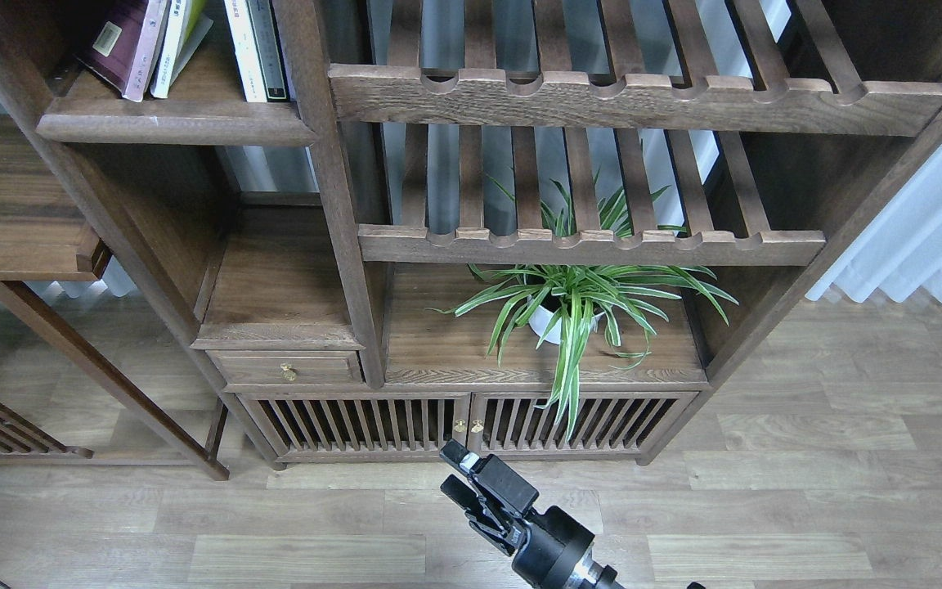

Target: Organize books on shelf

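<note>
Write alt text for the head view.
One black gripper, empty, hangs low over the wood floor before a dark wooden bookcase. Books lean on its top-left shelf; a potted spider plant sits lower right.

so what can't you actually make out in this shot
- Books on the top-left shelf, head view: tops cut off by the frame edge, spine text too small to read.
- Left hand: can't be made out.
- White pot: mostly hidden by the plant's leaves.

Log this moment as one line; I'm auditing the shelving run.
right gripper: open, empty, low before cabinet doors | left: can't be made out | books: leaning on shelf, top left | plant: lower shelf
</note>
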### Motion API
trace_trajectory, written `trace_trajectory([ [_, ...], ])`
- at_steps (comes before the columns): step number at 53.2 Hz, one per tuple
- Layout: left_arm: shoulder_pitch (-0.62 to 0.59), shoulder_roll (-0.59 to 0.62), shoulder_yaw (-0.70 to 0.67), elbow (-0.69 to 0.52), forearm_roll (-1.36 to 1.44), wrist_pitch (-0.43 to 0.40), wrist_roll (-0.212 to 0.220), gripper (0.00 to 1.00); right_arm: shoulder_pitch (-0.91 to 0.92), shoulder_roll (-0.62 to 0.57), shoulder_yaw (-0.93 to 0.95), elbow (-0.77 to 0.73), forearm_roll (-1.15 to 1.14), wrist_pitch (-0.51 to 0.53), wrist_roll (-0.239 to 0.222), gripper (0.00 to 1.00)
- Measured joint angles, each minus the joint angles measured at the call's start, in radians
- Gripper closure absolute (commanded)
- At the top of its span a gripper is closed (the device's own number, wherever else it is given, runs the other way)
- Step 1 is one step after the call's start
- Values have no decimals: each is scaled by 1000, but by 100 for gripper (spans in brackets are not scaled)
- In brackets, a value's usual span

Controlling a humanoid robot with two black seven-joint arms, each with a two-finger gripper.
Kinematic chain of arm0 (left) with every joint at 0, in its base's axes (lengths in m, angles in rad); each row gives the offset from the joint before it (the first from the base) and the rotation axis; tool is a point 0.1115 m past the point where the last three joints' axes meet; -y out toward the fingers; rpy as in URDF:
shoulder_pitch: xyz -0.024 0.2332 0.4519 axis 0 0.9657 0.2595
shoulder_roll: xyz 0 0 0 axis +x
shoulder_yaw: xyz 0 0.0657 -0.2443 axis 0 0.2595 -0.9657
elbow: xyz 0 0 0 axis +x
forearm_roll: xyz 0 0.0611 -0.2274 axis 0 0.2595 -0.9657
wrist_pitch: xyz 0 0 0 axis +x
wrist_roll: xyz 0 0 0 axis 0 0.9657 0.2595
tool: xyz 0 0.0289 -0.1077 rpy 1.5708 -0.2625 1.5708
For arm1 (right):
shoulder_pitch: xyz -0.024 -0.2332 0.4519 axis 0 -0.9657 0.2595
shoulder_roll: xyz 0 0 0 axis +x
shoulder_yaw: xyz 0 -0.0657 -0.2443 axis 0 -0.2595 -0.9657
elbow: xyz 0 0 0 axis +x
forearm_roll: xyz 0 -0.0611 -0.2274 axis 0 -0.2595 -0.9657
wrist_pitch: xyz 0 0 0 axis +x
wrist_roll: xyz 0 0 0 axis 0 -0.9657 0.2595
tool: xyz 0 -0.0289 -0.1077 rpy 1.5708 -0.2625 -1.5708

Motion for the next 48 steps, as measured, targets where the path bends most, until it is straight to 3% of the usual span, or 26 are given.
trace_trajectory([
  [48,13,-58,41,98,1,31,-1,93,63,0,0,-42,2,0,7,2],
])
